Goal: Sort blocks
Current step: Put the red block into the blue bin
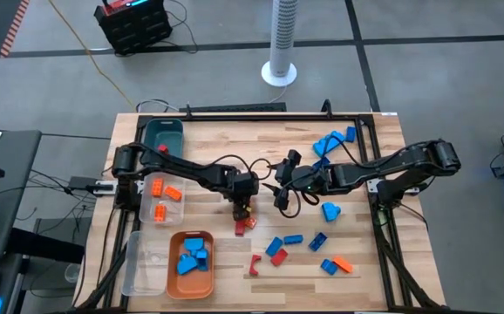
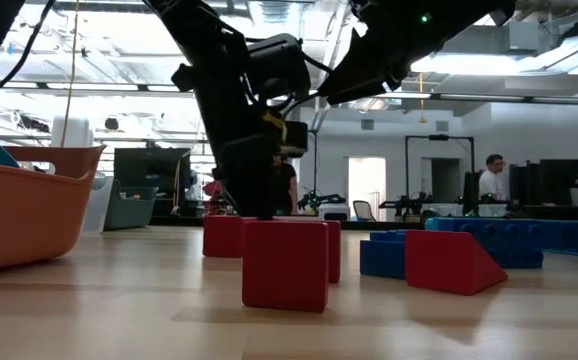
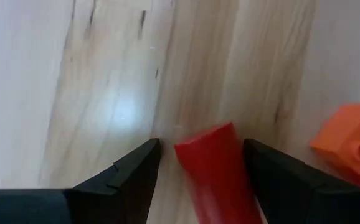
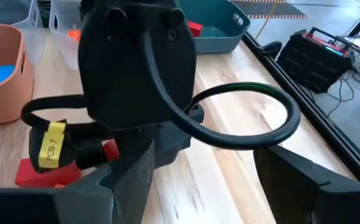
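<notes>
Sorting is partly done: blue blocks [image 1: 194, 255] are sitting in the orange tray [image 1: 174, 285] and orange ones in a clear bin [image 1: 158, 215]. The left gripper [image 1: 242, 212], fingers parted, is straddling a red block [image 3: 214, 171] mid-worktop; the right gripper [image 1: 280, 180], fingers apart and empty, is hovering just beside it. Many loose blocks are waiting on the worktop [image 1: 217, 139].

red block [image 3: 214, 174] cut off, contact unclear

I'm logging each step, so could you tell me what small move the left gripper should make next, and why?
Probably close the left gripper: its open fingers already straddle the red block, with a gap on one side, so it is not yet gripped.
</notes>
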`<state>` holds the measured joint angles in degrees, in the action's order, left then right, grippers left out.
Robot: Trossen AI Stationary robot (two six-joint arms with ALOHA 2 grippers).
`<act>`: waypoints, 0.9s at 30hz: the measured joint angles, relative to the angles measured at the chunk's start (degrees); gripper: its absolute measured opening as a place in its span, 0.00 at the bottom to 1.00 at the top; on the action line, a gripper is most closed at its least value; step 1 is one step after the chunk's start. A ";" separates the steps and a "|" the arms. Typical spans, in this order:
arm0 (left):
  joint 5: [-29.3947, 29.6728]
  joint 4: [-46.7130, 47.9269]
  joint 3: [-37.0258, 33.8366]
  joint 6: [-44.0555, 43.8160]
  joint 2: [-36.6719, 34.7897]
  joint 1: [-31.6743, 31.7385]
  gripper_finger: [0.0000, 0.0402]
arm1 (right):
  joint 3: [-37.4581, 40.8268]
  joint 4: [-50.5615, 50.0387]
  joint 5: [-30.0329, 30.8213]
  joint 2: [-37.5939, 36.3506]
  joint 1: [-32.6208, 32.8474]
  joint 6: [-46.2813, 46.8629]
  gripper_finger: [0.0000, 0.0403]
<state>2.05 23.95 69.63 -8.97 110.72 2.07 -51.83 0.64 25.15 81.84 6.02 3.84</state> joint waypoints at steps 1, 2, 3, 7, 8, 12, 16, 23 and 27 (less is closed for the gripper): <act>0.78 0.53 -0.02 0.69 -0.36 -0.02 0.54 | 0.00 0.02 0.00 0.00 -0.01 0.01 0.70; 1.55 1.10 -0.04 1.39 -0.55 -0.05 0.50 | 0.00 0.01 0.00 0.00 -0.03 -0.01 0.70; 2.34 1.79 -0.04 2.02 -0.65 -0.04 0.47 | 0.00 0.01 0.00 0.00 -0.04 -0.01 0.70; 4.52 7.25 0.49 5.35 -1.54 0.10 0.30 | 0.00 -0.02 0.02 0.00 -0.04 0.01 0.70; 5.48 9.75 1.11 6.46 -1.92 0.11 0.30 | 0.00 -0.05 0.00 0.00 -0.04 0.01 0.70; 9.67 18.41 2.31 7.91 -6.34 0.34 0.30 | 0.00 -0.35 0.00 0.00 -0.02 0.23 0.70; 14.74 23.45 2.39 7.85 -13.15 1.58 0.30 | 0.00 -0.22 0.01 0.00 -0.01 0.24 0.70; 31.42 35.94 1.99 5.12 -25.35 7.60 0.30 | 0.00 -0.22 0.01 0.00 -0.01 0.25 0.70; 34.46 39.27 -3.28 3.25 -32.43 15.74 0.30 | 0.00 -0.19 0.00 0.00 0.00 0.25 0.70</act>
<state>36.51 63.23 66.35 -5.72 78.28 17.80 -51.83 0.45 25.15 81.84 6.02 4.10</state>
